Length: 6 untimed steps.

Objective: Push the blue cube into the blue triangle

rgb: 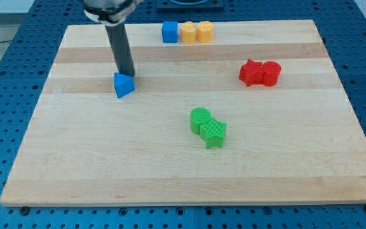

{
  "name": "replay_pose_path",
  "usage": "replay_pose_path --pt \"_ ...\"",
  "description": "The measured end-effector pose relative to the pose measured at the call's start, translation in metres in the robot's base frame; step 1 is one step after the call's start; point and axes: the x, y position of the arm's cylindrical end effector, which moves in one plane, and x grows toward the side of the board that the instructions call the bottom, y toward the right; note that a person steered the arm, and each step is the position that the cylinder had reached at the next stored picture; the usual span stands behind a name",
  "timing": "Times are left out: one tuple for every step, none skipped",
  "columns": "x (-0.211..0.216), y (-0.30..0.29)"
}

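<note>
- So far the task looks not started: the blue cube (169,32) sits at the view's top, touching the yellow blocks (196,32), well apart from the blue triangle (124,85).
- The rod holds nothing; its tip (126,74) rests just behind the triangle.
- The whole push is left, I judge.

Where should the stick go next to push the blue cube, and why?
Probably my tip should move up and right, to the right of the blue cube. It now sits beside the blue triangle, while the cube lies at the view's top, touching the yellow blocks.
</note>
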Motion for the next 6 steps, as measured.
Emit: replay_pose_path --pt "-0.055 -0.011" --pt "-0.115 0.003" --pt "-0.15 0.056" --pt "-0.154 0.107" --pt "-0.145 0.125" --pt "-0.126 0.105"
